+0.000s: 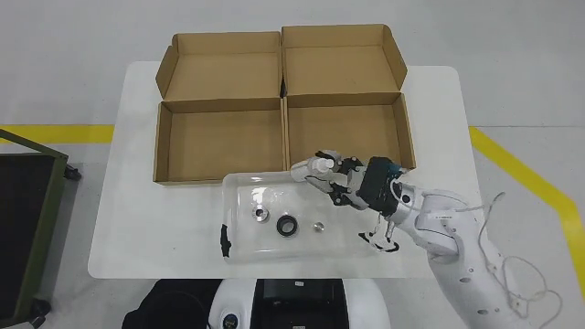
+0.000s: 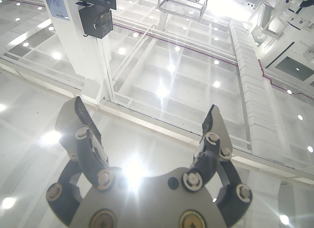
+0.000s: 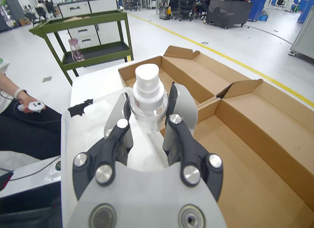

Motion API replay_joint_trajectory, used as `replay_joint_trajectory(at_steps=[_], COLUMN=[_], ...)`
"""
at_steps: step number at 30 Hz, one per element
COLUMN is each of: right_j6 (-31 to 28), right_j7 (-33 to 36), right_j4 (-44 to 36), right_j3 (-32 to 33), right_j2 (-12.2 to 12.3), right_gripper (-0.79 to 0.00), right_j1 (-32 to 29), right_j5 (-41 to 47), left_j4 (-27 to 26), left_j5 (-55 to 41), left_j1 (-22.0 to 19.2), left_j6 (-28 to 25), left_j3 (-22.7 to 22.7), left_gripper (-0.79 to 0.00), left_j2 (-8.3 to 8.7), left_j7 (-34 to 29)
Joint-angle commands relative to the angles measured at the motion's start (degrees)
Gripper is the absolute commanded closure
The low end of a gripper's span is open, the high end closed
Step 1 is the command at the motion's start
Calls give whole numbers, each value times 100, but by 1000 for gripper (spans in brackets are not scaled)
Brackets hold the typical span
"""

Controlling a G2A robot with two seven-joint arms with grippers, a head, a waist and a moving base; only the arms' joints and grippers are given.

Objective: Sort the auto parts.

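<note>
Part in hand: small clear plastic bottle with a white pump cap [image 3: 147, 76], upright, clear of any surface.
Grip: right gripper [image 3: 149, 96] pinching the bottle's clear collar just below the cap, one finger on each side.
Position: above the far right corner of the clear plastic bin [image 1: 352, 238], right at the front wall of the right-hand brown cardboard box [image 1: 343, 132].
Step in hand: probably the carry from bin to box, with the release not yet made.
Done: nothing delivered as far as can be seen, with bare floors in the right-hand box and the left-hand brown cardboard box [image 1: 219, 146].
Left to sort: black ring [image 1: 287, 227], small silver round piece [image 1: 318, 227] and small clear-and-dark piece [image 1: 260, 212], all lying apart on the bin floor.
Progress: early, judged as first part of four.
Other arm: left gripper [image 2: 145, 103] spread wide, holding nothing, pointing up at the ceiling.
Surface: white table [image 1: 128, 210] under bin and boxes.
Top view's share: layout of bin, boxes and loose parts, and which box lies nearest the bottle.
Right wrist view's share: exact pinch point on the collar and the bottle's shape, too small to make out from above.
</note>
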Motion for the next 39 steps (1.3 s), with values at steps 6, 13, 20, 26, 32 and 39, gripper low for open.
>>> replay_joint_trajectory(at_steps=[6, 13, 20, 26, 32, 39], right_j6=[397, 590, 900, 922, 941, 919], right_j7=[-600, -894, -1110, -1290, -1300, -1216], right_j4=[46, -86, -262, -320, -383, -348], right_j3=[-102, 35, 233, 236, 273, 269], right_j2=[-74, -110, -132, -166, -189, -209], right_gripper=[0, 0, 0, 0, 0, 0], right_j1=[90, 256, 235, 231, 237, 258], right_j5=[868, 1533, 1845, 2346, 2666, 2668], left_j4=[0, 0, 0, 0, 0, 0], left_j5=[0, 0, 0, 0, 0, 0], left_j1=[0, 0, 0, 0, 0, 0], left_j6=[0, 0, 0, 0, 0, 0], left_j3=[0, 0, 0, 0, 0, 0], left_gripper=[-785, -785, -785, -785, -785, -785], left_j2=[0, 0, 0, 0, 0, 0], left_j7=[0, 0, 0, 0, 0, 0])
